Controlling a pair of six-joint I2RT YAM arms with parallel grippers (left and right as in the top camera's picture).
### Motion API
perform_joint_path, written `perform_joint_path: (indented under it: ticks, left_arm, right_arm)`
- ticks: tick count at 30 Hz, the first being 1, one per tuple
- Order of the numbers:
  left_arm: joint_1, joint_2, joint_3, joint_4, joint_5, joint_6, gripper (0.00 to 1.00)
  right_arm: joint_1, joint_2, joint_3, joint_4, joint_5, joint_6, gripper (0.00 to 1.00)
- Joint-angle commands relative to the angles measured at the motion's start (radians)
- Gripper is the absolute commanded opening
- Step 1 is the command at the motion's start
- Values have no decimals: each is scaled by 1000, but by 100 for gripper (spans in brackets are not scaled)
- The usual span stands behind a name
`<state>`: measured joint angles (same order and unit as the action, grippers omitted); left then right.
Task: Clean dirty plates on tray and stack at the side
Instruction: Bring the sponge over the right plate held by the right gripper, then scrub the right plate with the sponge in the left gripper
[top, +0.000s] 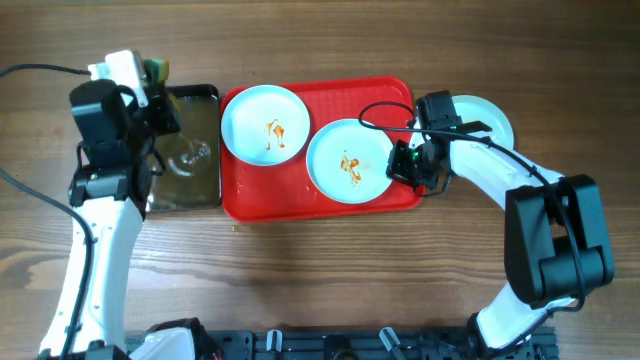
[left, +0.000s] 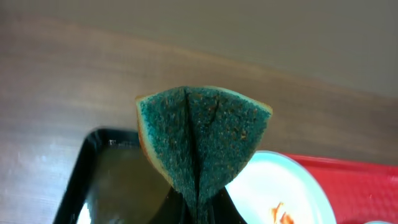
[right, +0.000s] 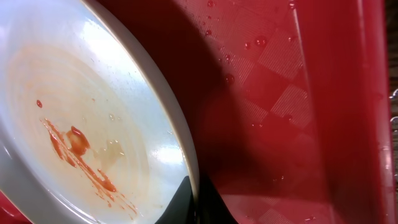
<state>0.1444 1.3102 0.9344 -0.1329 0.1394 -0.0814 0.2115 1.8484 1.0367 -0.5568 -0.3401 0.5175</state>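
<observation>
Right gripper (right: 196, 208) pinches rim of smeared round white plate (top: 348, 160) on red rectangular plastic tray's (top: 385, 92) right half; hold it steady. Left gripper (left: 199, 214), left of tray, clamps folded green scouring sponge (left: 202, 134); scrub centre smear.

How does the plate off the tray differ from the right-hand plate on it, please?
The off-tray plate lies on the table, with no smear showing; the right-hand plate lies on the red tray, sauce-smeared, its rim in the right gripper. Both are round and white.
</observation>
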Motion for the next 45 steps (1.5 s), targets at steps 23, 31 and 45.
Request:
perform_joint_path:
  ticks: [23,31,45]
  left_arm:
    - [3,214,16,-132,93,-93,4]
    - [-69,268,58,-243,206,-215,4]
    - [-673,553,68,271,360,-813,4]
  right_arm:
    - [5,24,-14,-2,14,-21,4]
    - [6,24,-14,-6,14,-47,4]
    - [32,24,-14,-6,14,-70,4]
